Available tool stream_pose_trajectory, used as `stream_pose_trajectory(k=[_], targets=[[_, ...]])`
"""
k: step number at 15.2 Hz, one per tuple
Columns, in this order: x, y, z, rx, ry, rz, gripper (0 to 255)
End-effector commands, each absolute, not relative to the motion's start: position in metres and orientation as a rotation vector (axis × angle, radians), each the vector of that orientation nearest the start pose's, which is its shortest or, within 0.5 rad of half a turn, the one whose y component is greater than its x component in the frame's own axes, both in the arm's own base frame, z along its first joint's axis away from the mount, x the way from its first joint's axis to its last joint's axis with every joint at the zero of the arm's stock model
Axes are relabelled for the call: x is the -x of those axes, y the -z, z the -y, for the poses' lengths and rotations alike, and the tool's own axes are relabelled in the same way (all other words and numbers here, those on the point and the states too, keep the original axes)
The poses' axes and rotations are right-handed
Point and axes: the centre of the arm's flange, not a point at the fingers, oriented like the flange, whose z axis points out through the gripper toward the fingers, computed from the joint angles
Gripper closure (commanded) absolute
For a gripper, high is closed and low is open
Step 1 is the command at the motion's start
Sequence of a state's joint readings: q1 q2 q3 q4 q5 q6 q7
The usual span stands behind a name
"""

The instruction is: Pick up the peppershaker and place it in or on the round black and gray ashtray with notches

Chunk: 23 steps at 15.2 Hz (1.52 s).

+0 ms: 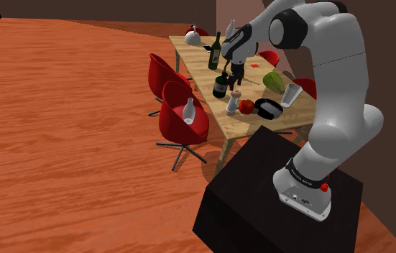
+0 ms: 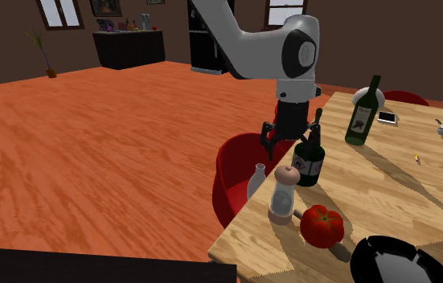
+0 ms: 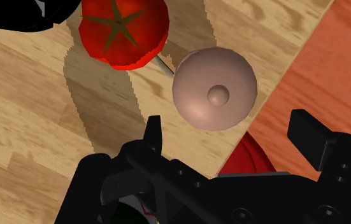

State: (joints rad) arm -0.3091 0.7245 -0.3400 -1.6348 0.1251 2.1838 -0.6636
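The peppershaker (image 1: 233,105) (image 2: 284,193) is a pale cylinder with a rounded pinkish-brown cap, standing upright near the edge of the wooden table. In the wrist view its cap (image 3: 214,89) lies just ahead of the gap between the fingers, well below them. My gripper (image 1: 236,72) (image 2: 285,143) (image 3: 231,133) hangs open above the shaker, next to a dark bottle, and holds nothing. The round black ashtray (image 1: 269,109) (image 2: 396,261) (image 3: 27,16) sits beyond a red tomato (image 1: 246,106) (image 2: 321,225) (image 3: 124,28) that rests right beside the shaker.
A dark bottle (image 1: 220,86) (image 2: 309,157) stands close beside the gripper, and a green bottle (image 1: 215,52) (image 2: 364,112) farther along the table (image 2: 388,189). A green melon (image 1: 274,81) and a glass (image 1: 292,93) stand near the ashtray. Red chairs (image 1: 182,115) line the table's edge, one bearing a white vase (image 2: 256,181).
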Motion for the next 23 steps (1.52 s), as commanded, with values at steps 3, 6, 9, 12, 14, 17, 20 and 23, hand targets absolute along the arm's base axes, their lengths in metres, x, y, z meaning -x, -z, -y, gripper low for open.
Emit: stream_pose_trajectory(k=[3,6,9,12,14,17,20,23], targets=[[-0.556,-0.180,0.385,3.151,-0.289,0.005,0],[-0.553,-0.165,0.385,3.151,-0.289,0.005,0],[-0.552,-0.162,0.385,3.151,-0.289,0.005,0],[-0.552,-0.162,0.385,3.151,-0.289,0.005,0],[-0.552,-0.162,0.385,3.151,-0.289,0.005,0],[-0.552,-0.162,0.385,3.151,-0.289,0.005,255],[-0.552,-0.162,0.385,3.151,-0.289,0.005,255],[-0.552,-0.162,0.385,3.151,-0.289,0.005,255]])
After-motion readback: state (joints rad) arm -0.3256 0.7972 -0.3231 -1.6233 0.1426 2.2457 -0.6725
